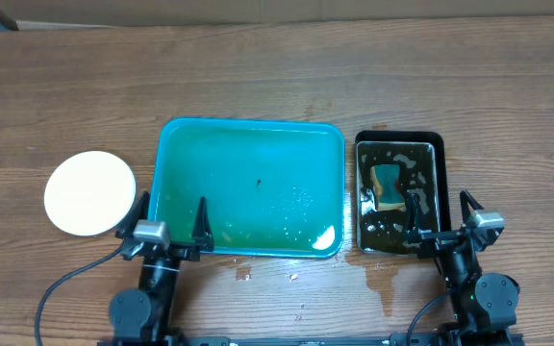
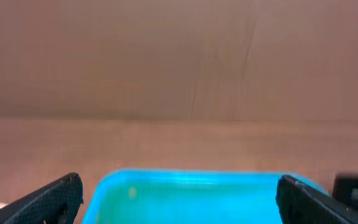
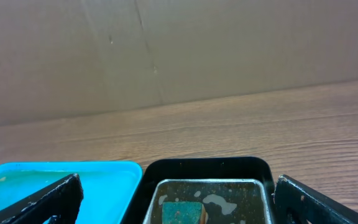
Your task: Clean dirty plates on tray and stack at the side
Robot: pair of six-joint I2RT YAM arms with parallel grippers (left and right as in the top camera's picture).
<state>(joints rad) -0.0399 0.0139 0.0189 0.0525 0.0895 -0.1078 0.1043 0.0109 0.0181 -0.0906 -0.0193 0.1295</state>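
The teal-blue tray (image 1: 250,187) lies in the middle of the table with only water and foam on it; no plates are on it. It also shows in the left wrist view (image 2: 191,196) and the right wrist view (image 3: 55,180). A stack of plates (image 1: 89,193) with a white one on top sits on the table left of the tray. My left gripper (image 1: 171,219) is open and empty at the tray's near left corner. My right gripper (image 1: 440,213) is open and empty at the near edge of the black pan.
A black pan (image 1: 399,192) of dark liquid holds a teal sponge (image 1: 387,185) right of the tray; the sponge also shows in the right wrist view (image 3: 182,213). Water drops (image 1: 383,279) lie on the wood near the front. A cardboard wall stands behind the table.
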